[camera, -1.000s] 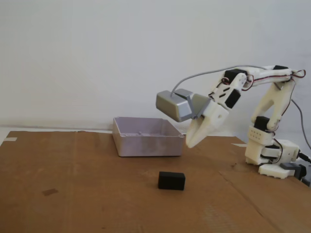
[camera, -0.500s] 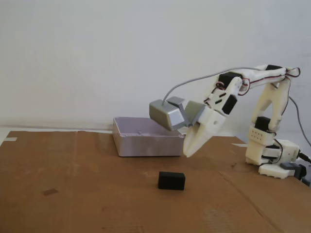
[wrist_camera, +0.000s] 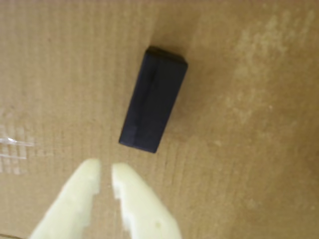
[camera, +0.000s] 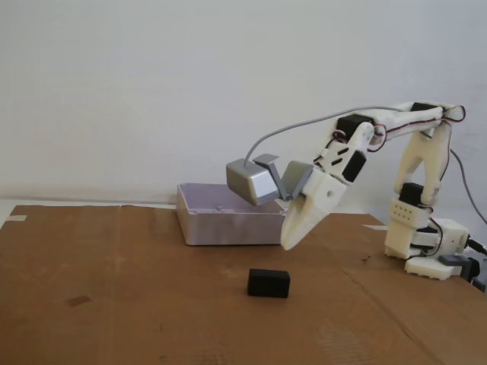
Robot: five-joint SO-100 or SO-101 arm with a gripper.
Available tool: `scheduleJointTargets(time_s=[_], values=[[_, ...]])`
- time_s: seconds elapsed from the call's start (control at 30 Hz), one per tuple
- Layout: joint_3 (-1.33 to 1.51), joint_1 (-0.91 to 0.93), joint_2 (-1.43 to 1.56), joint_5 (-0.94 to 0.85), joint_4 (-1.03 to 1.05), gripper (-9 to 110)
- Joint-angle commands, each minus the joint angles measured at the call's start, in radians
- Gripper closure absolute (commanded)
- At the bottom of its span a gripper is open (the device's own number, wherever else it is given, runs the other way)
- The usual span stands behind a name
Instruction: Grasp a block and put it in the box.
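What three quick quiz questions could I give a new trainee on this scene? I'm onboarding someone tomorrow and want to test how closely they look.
1. True or false: the gripper is holding the black block.
2. Multiple choice: in the fixed view, the box sits A) in front of the block, B) behind the block, toward the wall, C) on top of the block.
3. Fill in: the block lies on a brown ____ surface.

Key: 1. False; the block lies apart, beyond the fingertips, which hang above the surface with only a narrow gap between them. 2. B. 3. cardboard.
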Motion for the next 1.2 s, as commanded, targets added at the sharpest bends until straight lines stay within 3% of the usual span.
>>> scheduleJointTargets(time_s=[0.0, 1.17], values=[[-0.114, 0.014, 0.029, 0.006, -0.041, 100], [-0.129, 0.035, -0.049, 0.049, -0.041, 99]])
